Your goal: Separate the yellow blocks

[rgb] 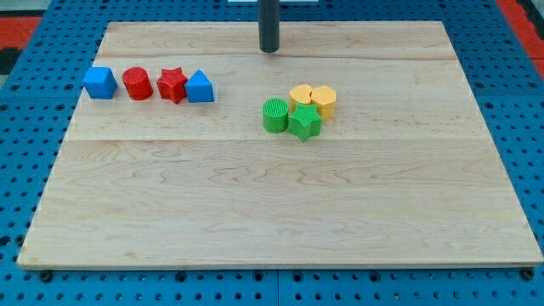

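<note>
Two yellow blocks sit touching each other a little right of the board's middle: a yellow heart-like block (301,94) on the left and a yellow hexagonal block (324,99) on the right. A green round block (274,116) and a green star block (304,122) touch them from below. My tip (269,49) is near the view's top, above and to the left of the yellow blocks, well apart from them.
A row of blocks lies at the view's left: a blue cube (99,82), a red cylinder (136,84), a red star (172,85) and a blue triangular block (200,87). The wooden board (272,221) rests on a blue pegboard.
</note>
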